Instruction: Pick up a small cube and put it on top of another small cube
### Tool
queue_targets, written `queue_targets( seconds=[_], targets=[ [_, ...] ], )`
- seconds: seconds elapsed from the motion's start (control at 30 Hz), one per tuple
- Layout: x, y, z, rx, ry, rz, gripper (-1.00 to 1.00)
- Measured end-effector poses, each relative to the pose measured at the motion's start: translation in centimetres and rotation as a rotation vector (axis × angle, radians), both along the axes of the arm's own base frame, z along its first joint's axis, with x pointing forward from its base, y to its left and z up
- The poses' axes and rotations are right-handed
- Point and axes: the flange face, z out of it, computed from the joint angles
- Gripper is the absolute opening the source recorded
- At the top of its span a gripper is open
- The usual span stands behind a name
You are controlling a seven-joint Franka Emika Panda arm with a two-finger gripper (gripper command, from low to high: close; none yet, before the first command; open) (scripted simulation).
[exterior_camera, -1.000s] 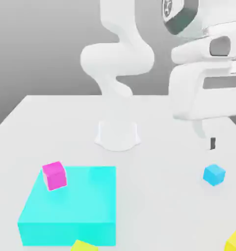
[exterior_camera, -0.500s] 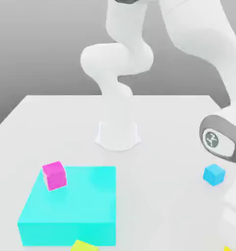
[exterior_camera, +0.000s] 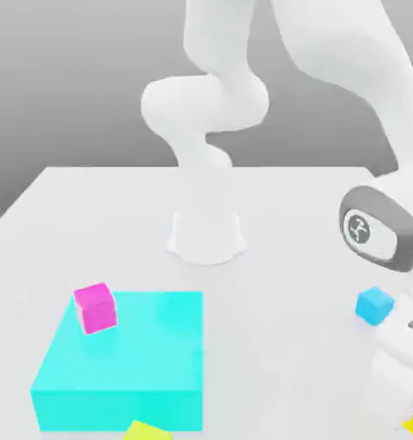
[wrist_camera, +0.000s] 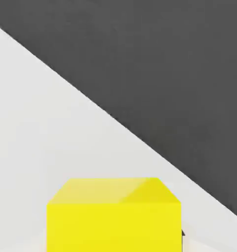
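One white worktop (exterior_camera: pixel 89 215) carries the cyan block (exterior_camera: pixel 124 365) bearing the magenta cube (exterior_camera: pixel 95 308). At the exterior view's lower right, the claw is clamped on the yellow cube (wrist_camera: pixel 114 216); an off-centre grip could let it slip on lifting.

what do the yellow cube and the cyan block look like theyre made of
Yellow cube: flat, matte, uniform colour with crisp edges and no grain or gloss, perhaps painted plastic or foam; as a simulator render, it stays open. Cyan block: the same plain matte look, only shading between its faces.
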Motion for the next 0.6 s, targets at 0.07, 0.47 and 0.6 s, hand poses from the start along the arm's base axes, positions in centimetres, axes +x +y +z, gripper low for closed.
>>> queue_targets(
  seconds=[0.07,0.47,0.6],
  targets=[
    [0.0,-5.0,1.7,-0.012,-0.005,-0.123,-1.00],
    [-10.5,-30.3,9.1,-0.003,-0.013,-0.890,-1.00],
    [-15.9,-34.9,9.7,0.028,-0.010,-1.111,-1.00]
  ],
)
